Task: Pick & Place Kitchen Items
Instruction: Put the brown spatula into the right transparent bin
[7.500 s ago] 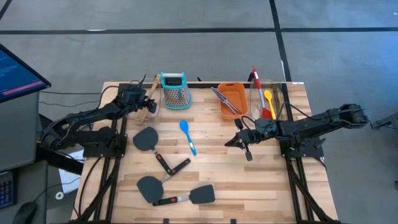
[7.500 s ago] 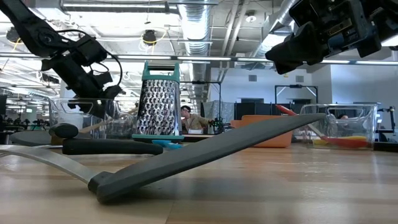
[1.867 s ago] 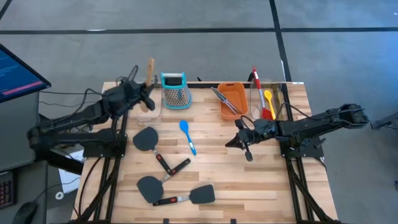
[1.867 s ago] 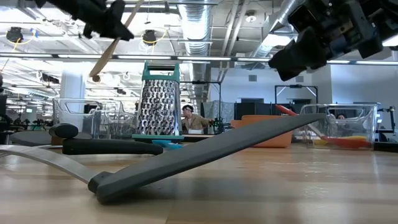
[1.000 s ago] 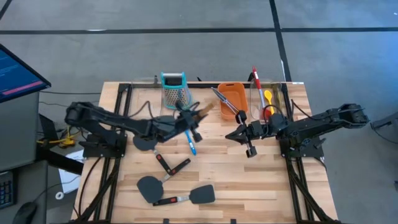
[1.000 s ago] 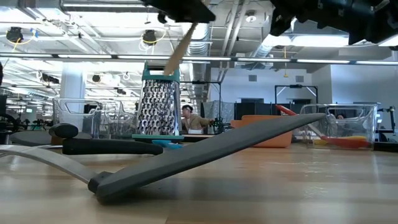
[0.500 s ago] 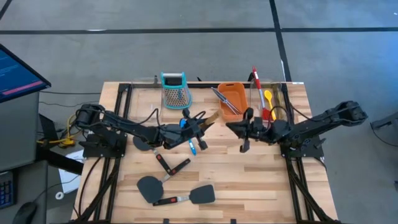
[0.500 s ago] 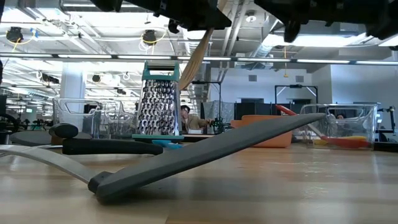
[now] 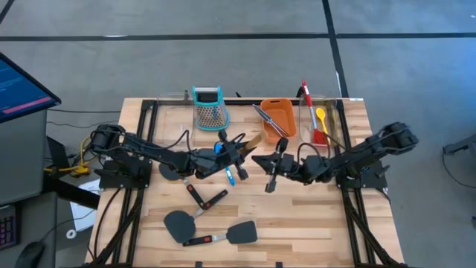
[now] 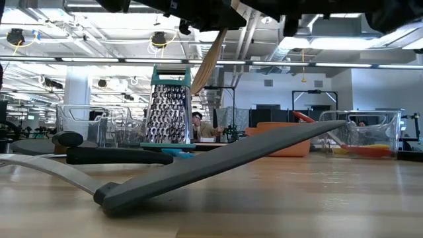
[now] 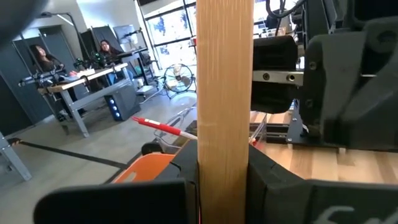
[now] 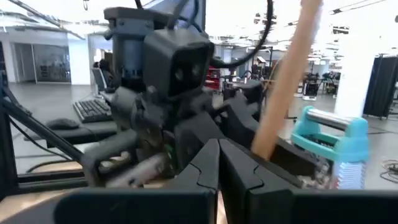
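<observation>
The left gripper (image 9: 236, 149) is stretched over the middle of the wooden table (image 9: 312, 223), clenched on the handle of the wooden slotted turner (image 9: 251, 141), which it holds in the air, its free end pointing toward the orange tub (image 9: 281, 113); the right gripper (image 9: 262, 161) faces it just beside that end, its fingers pressed together on nothing; the blue spoon (image 9: 230, 176) lies partly under the left gripper; three black spatulas (image 9: 178, 221) lie on the near half of the table; the red spoon (image 9: 307, 100) and yellow spoon (image 9: 321, 116) rest in a clear bin at the far right; silver tongs (image 9: 266, 119) lie across the tub; the teal-topped grater (image 9: 208, 106) stands at the far edge.
</observation>
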You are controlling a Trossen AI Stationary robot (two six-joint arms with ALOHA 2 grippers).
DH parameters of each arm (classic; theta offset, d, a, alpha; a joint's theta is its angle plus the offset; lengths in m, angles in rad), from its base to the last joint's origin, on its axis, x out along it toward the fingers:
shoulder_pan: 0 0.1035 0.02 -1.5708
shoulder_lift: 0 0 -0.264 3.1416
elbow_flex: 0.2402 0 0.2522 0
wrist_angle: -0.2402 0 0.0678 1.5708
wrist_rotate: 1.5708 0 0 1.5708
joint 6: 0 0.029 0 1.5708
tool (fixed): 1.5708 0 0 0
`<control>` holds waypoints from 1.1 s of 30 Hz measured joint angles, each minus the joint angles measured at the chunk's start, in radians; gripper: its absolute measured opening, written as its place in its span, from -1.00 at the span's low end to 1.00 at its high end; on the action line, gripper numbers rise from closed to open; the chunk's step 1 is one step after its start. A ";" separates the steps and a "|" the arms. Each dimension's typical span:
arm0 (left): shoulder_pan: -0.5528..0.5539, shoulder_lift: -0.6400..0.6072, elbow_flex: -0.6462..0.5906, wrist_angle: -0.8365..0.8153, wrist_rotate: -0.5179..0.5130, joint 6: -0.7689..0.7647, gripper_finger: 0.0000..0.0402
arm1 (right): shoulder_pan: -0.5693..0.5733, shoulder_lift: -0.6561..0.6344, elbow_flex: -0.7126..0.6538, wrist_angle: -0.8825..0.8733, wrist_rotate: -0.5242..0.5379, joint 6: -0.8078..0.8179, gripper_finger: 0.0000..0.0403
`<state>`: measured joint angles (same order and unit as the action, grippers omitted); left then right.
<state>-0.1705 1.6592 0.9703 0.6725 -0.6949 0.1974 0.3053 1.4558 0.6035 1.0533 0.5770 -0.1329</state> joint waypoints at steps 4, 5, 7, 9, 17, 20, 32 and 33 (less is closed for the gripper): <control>-0.009 0.000 0.000 -0.001 0.000 0.006 -0.81 | 0.016 0.025 0.045 0.000 0.000 -0.043 -0.91; -0.009 0.000 0.000 -0.001 0.001 0.006 -0.82 | 0.020 0.024 0.050 0.001 0.000 -0.061 -0.86; -0.013 0.000 0.000 -0.002 0.003 0.007 -0.82 | 0.028 0.022 0.053 0.000 0.023 -0.077 -0.74; -0.014 0.000 0.000 -0.002 0.003 0.007 -0.82 | 0.038 0.014 0.052 -0.010 0.074 -0.081 -0.61; -0.014 -0.001 0.000 0.000 0.043 0.002 -0.82 | 0.032 0.004 0.052 -0.027 0.112 -0.077 0.00; -0.013 -0.002 0.000 0.003 0.068 -0.001 -0.82 | 0.005 0.004 0.052 -0.027 0.087 -0.050 0.16; -0.006 -0.002 -0.001 0.002 0.108 -0.023 -0.82 | -0.047 0.004 0.052 0.001 0.042 -0.013 -0.01; -0.004 -0.002 -0.001 0.002 0.108 -0.023 -0.81 | -0.046 0.004 0.052 0.004 0.040 -0.013 -0.08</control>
<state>-0.1749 1.6577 0.9695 0.6743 -0.5873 0.1749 0.2594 1.4601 0.6559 1.0570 0.6167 -0.1459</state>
